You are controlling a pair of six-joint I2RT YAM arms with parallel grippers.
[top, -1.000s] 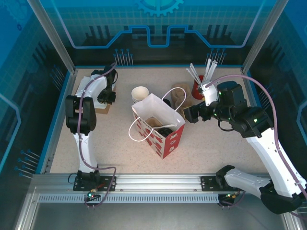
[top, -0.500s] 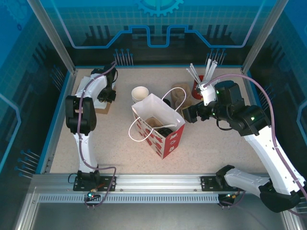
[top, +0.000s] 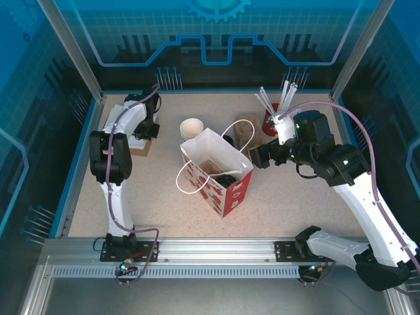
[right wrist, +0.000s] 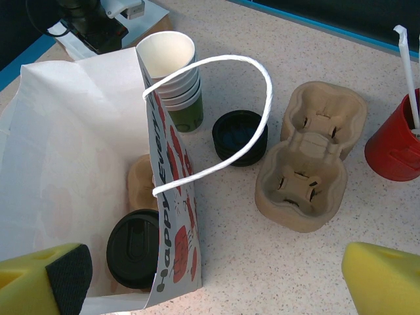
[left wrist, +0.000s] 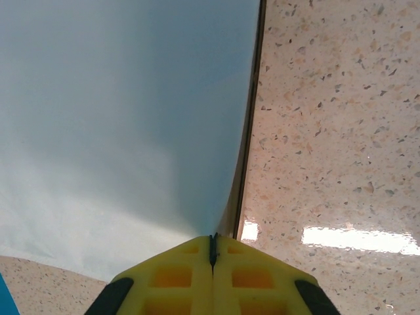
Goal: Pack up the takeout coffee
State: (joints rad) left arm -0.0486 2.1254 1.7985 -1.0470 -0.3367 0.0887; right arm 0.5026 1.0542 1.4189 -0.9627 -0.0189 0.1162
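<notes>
The takeout coffee shows as a black lid (right wrist: 134,248) low inside the white paper bag (right wrist: 65,131) with red print, next to a tan carrier (right wrist: 141,180). From above the lid (top: 226,178) lies in the bag (top: 203,146) at mid-table. My right gripper (right wrist: 213,289) hangs open above the bag's right edge, its yellow fingers (right wrist: 46,279) wide apart and holding nothing; from above the right gripper (top: 257,156) is just right of the bag. At the far left my left gripper (top: 146,131) is down on a flat pad. Its yellow fingertips (left wrist: 212,252) are shut on the edge of a pale sheet (left wrist: 118,118).
A stack of white-rimmed cups (right wrist: 172,72) stands behind the bag, with a pile of black lids (right wrist: 240,136) beside it. A brown pulp cup carrier (right wrist: 312,164) lies to the right of the lids. A red cup of straws (right wrist: 397,141) stands far right.
The left gripper's jaws have closed on the sheet. The right arm has stayed in place, still open.
</notes>
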